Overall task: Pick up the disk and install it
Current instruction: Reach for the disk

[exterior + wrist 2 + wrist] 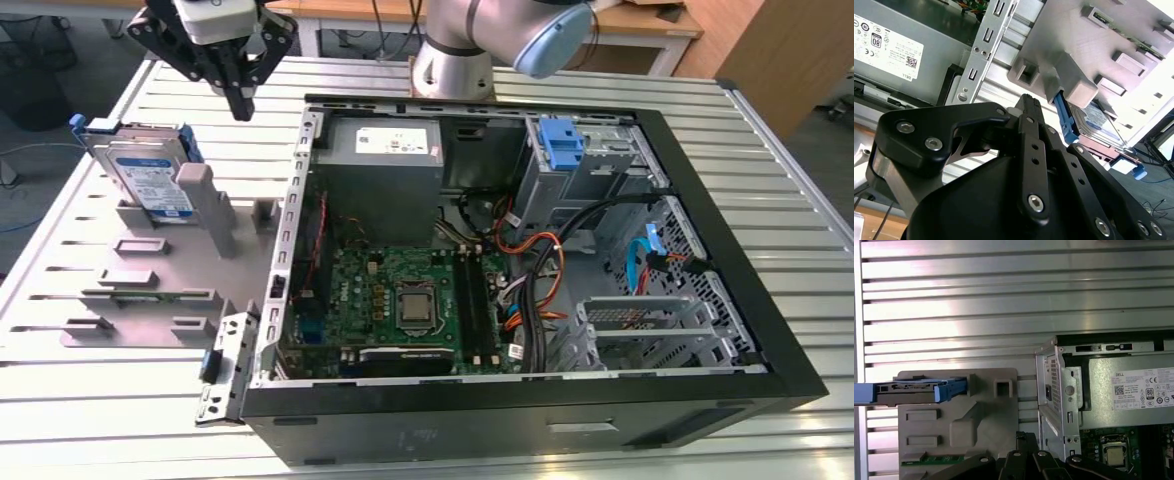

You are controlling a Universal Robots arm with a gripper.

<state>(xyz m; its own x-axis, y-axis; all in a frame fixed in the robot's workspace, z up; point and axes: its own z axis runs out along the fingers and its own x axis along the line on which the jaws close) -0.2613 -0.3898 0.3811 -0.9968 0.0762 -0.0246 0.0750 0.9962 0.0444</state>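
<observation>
Evidently pickup is still pending: the black hand (240, 108), fingers pressed together and empty, hovers apart from the silver blue-railed hard disk (144, 172) standing in the grey plastic holder (160, 300). Grasping probably needs parted fingers aligned over its upper edge.

Silver arm (451, 70), blue joint cap (554, 40); black jaws, silver screws (1035, 201).

Upper left of the exterior view: open air above the disk (144, 178), standing on edge in the grey holder (154, 300). A grey post (200, 200) stands just beside it; the computer case's side wall (296, 200) rises toward the exterior view's right.
</observation>
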